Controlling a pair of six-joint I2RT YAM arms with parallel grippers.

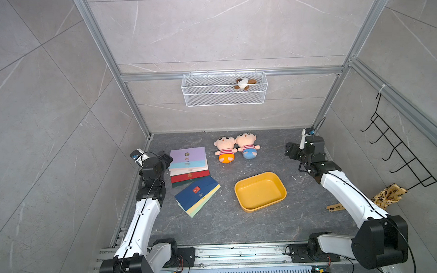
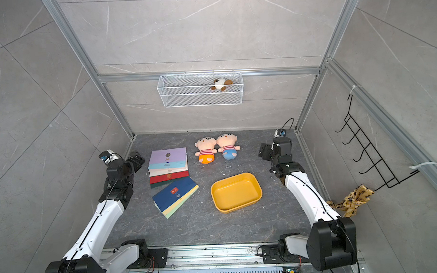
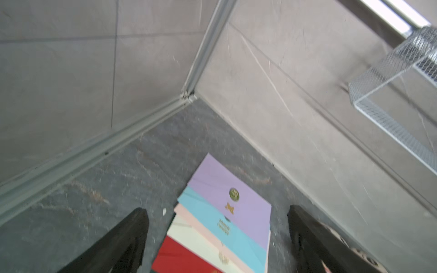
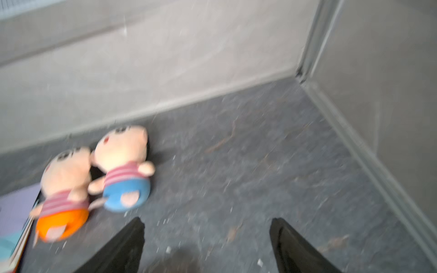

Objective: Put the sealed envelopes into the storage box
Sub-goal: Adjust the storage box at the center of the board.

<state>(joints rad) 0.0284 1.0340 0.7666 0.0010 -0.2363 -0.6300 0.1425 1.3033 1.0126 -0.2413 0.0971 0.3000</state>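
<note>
Overlapping sealed envelopes [image 1: 188, 155], lilac topmost, lie near the mustard storage box [image 1: 260, 192]; left tool [image 3: 217, 208] and right tool [image 4: 207, 219] gape wide.

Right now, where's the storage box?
In both top views the storage box sits right of centre on the table, beside the navy-topped envelopes, nearer the robot than the plush dolls.

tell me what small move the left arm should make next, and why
Probably lower the left gripper, jaws wide open and holding nothing, toward the edge of the flat lilac paper envelope topping the fanned stack beside it. That arm is nearest the stack, and the shallow mustard-yellow plastic tray holds none yet.
</note>
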